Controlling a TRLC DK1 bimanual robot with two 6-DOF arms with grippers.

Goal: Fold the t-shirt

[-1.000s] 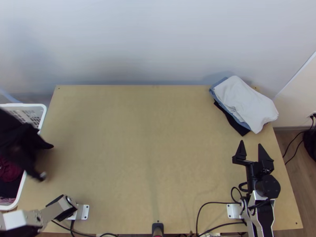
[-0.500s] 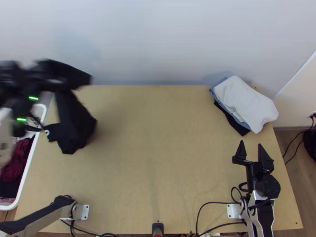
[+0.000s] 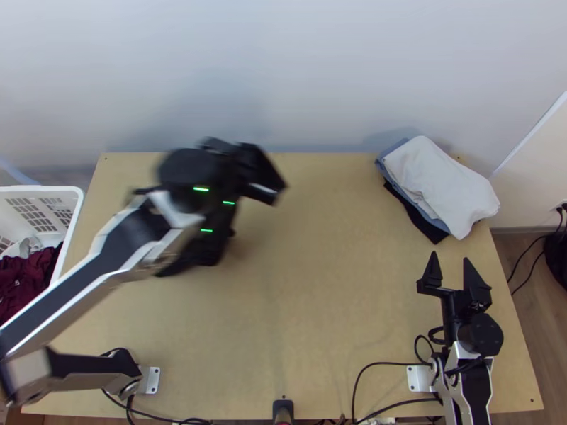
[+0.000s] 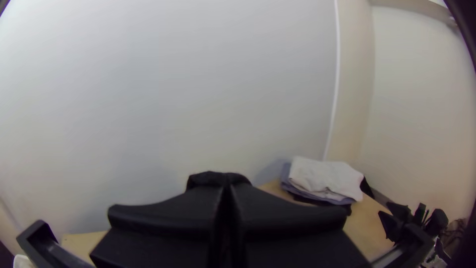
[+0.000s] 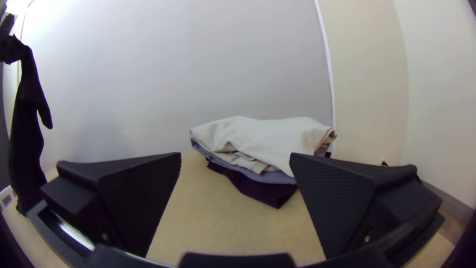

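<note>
Black cloth t-shirt (image 3: 202,255): hanging bunched over left half of light wooden table (image 3: 319,319), pinched in left gripper (image 3: 265,173), fingers closed. Right gripper (image 3: 450,260): wide open, holding nothing, near right edge. Folded pile, white cloth (image 3: 439,184) topmost: far right corner. White plastic basket (image 3: 69,190): beside left edge.

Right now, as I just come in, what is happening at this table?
The left end effector holds a black cloth, probably the t-shirt, which hangs over the table and is not folded yet. The right end effector stands open near a pile of clothes. More clothes lie in the white basket.
</note>
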